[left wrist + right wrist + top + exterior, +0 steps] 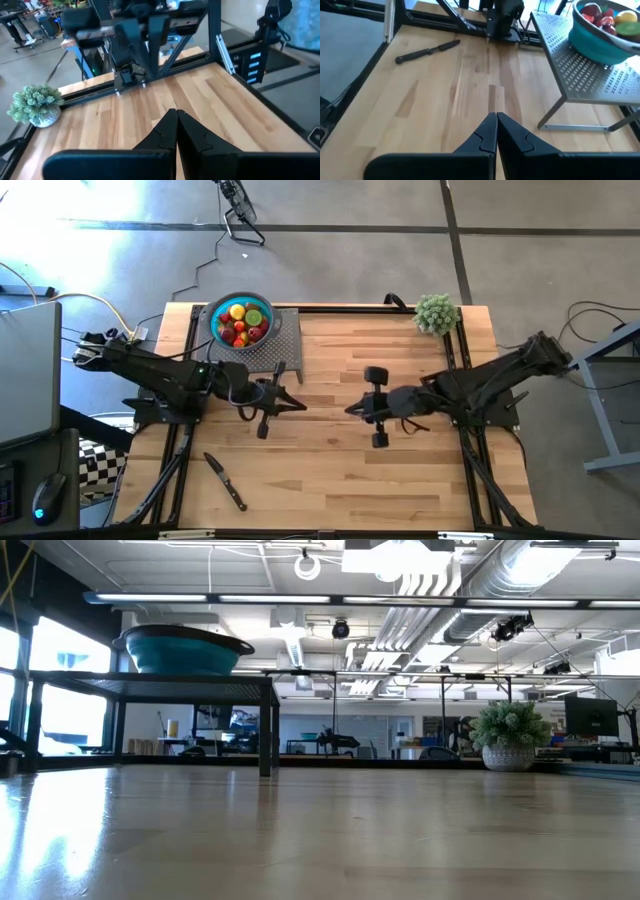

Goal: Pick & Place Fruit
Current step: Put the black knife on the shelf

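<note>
**Both grippers shut and empty; fruit all in the bowl**

The left gripper and the right gripper faced each other over the bare wood in the high view, both well clear of the teal bowl. The fruit sat heaped in that bowl, on the grey perforated stand. A knife lay far from the bowl, toward the table's front edge.

The low view showed the bowl raised on the stand, no arm in sight.

In the left wrist view the fingers met tip to tip, holding nothing; a plant ball stood off to one side.

The right wrist view showed its fingers pressed together too, the bowl ahead on the stand.

Judging by this, no fruit was left anywhere outside the bowl; the picking looked done.
</note>
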`<state>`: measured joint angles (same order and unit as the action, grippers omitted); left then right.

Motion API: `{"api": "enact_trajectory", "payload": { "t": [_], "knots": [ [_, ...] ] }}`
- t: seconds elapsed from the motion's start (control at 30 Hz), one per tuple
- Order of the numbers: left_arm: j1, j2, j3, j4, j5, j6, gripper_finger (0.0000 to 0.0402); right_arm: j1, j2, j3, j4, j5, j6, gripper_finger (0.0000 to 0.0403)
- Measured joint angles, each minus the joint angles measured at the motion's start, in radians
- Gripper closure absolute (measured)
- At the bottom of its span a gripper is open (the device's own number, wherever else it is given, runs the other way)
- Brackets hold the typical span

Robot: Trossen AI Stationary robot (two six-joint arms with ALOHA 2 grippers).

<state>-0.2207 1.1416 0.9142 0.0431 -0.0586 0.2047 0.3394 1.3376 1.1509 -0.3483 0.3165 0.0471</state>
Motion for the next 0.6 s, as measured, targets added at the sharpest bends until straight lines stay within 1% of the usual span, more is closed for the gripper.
{"api": "enact_trajectory", "payload": {
  "t": [0.13, 0.23, 0.4, 0.6],
  "knots": [
    [0.000, 0.000, 0.000, -0.019, -0.003, 0.052, 0.0401, -0.067, 0.000, -0.038, 0.048, -0.075, -0.038, 0.0401],
    [0.022, 0.000, 0.000, -0.023, -0.002, 0.080, 0.0401, -0.127, -0.004, -0.039, 0.061, -0.130, -0.076, 0.0401],
    [0.100, 0.000, 0.000, -0.024, -0.003, 0.071, 0.0401, -0.216, -0.005, -0.039, 0.120, -0.192, -0.117, 0.0401],
    [0.158, 0.000, 0.000, -0.024, 0.000, 0.018, 0.0401, -0.263, -0.005, -0.039, 0.140, -0.215, -0.116, 0.0401]
  ]
}}
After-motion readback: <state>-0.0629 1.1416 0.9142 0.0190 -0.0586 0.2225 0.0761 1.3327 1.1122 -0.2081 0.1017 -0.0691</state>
